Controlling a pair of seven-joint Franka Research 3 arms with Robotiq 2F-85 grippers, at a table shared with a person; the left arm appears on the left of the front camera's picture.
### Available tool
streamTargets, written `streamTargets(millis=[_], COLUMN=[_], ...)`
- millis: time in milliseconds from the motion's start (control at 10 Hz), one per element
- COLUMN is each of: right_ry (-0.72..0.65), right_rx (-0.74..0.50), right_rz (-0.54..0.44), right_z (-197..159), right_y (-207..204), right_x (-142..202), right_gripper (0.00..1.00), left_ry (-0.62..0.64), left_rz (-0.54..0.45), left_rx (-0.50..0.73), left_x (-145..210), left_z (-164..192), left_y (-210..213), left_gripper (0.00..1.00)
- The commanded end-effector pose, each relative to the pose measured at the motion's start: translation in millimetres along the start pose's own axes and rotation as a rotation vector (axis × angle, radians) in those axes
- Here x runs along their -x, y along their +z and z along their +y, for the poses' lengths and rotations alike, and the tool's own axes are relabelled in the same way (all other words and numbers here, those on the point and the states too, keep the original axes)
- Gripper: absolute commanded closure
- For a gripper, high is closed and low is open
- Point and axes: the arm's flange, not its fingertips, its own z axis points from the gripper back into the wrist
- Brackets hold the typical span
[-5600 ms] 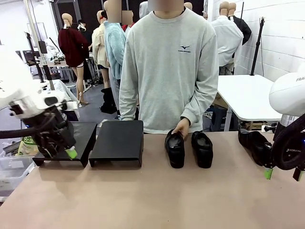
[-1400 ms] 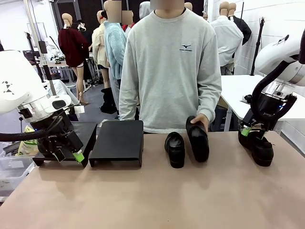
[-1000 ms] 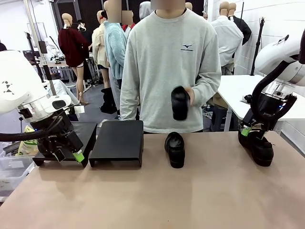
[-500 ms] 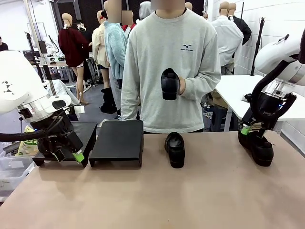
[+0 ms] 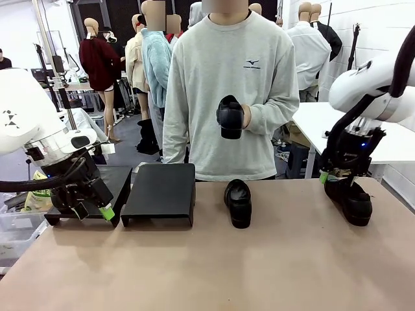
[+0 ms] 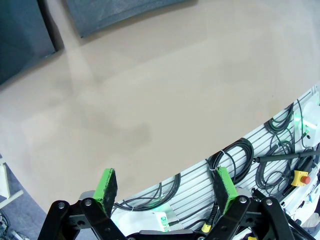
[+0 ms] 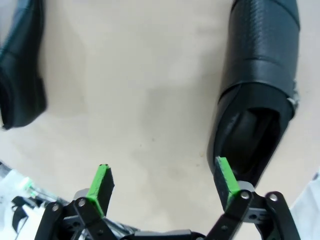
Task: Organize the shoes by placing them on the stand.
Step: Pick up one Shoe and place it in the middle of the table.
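While both claws stand spread wide and empty, the left gripper (image 5: 97, 208) (image 6: 167, 186) hangs over the table (image 5: 207, 272) at its near-left part, just in front of the left stand (image 5: 117, 178).

Middle shoe (image 5: 238, 203): flat on its sole at table centre, long axis near-to-far, toe away from the robot.

Right shoe (image 5: 351, 201) (image 7: 257, 85): on the table near the right edge, long axis angled, toe toward the far left.

Right gripper (image 5: 337, 176) (image 7: 162, 182): above that shoe's heel end, one pad just beside the rim of the opening.

Another shoe (image 7: 17, 65) lies at the wrist view's left edge, apart from it.

Second stand (image 5: 160, 191): just beside the first.

Far side: the person's hand (image 5: 246, 116) holds a shoe (image 5: 229, 116) off the table at chest height. Its axis possibly points toward the camera; too foreshortened to be sure.
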Motion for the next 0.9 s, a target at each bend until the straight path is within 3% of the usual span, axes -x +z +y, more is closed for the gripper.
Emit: streamTargets(millis=[0,300,800], right_ry=[-0.040,-0.073,-0.104], right_rx=[0.062,0.163,0.217], right_rz=[0.034,0.015,-0.028], right_z=[2,-2,0], right_y=[-10,-23,-48], right_x=[-18,-28,-18], right_gripper=[0.00,0.00,0.00], left_ry=[0.003,0.003,0.003], left_rz=[-0.001,-0.001,-0.001], left_rx=[0.003,0.003,0.003], left_x=[0,0,0], left_z=[-1,-1,-1], left_y=[0,0,0], left_gripper=[0.00,0.00,0.00])
